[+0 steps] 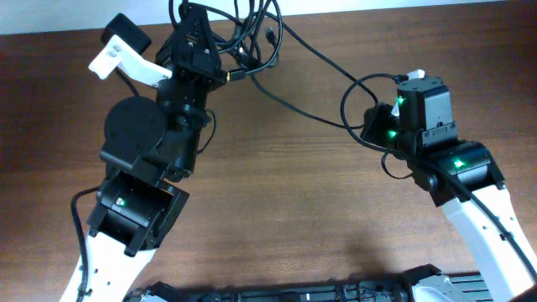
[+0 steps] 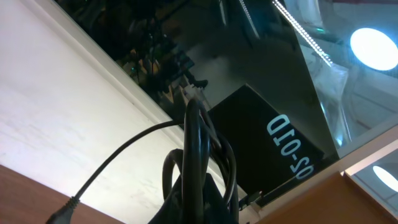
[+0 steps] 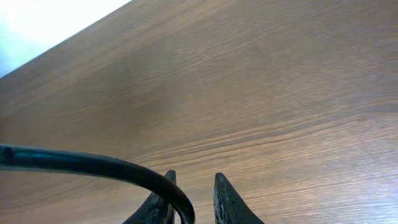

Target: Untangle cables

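The cables [image 1: 252, 46] are bunching at the far edge of the worktop [image 1: 294, 210], where the left tool [image 1: 193, 25] is pressing together on the knot. One strand [image 3: 93, 163] is running diagonally out toward the right tool [image 3: 194, 182], which is standing slightly spread with the strand lying loose in its gap. That is putting the right arm nearer this free run.

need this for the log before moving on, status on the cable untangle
Left gripper shut on the cables. Right gripper slightly open, one strand between its jaws. No obstruction seen.
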Tool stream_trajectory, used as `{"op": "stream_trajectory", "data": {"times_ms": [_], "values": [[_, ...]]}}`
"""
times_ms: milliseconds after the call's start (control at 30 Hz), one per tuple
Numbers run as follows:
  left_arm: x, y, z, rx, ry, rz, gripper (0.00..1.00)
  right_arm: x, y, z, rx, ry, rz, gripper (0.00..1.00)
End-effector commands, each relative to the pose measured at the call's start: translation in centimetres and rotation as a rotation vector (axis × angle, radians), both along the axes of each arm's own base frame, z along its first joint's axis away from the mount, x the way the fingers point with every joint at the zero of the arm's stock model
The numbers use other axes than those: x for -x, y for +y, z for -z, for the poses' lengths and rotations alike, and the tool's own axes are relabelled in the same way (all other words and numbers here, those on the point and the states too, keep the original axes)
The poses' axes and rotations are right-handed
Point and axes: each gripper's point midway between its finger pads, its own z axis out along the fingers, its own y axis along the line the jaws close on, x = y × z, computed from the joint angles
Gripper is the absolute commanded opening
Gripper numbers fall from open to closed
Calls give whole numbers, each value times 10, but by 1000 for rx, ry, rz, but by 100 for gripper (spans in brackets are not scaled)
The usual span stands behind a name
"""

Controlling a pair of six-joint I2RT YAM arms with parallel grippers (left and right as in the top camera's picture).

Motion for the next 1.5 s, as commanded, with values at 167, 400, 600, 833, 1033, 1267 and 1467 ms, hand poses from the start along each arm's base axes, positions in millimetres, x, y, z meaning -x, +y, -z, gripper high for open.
{"op": "stream_trajectory", "data": {"times_ms": [167,400,600,833,1033,1267,1467], "values": [[14,25,-29,31,-73,-78,0,4,-29,9,141,25,65,49],[12,21,-18,4,-34,-60,0,4,-20,10,103,29,32,74],[13,15,-19,2,-35,-36,0,3,9,4,-23,13,-79,99],[15,12,-19,5,-38,-27,0,-2,55,-22,-160,-94,-328,99],[15,13,-22,65,-38,-17,0,14,99,-51,-170,-272,-733,99],[15,10,-20,167,-9,18,0,36,134,-100,-302,-495,-1024,99],[18,-7,-22,282,16,146,0,44,151,-133,-347,-634,-1110,99]]}}
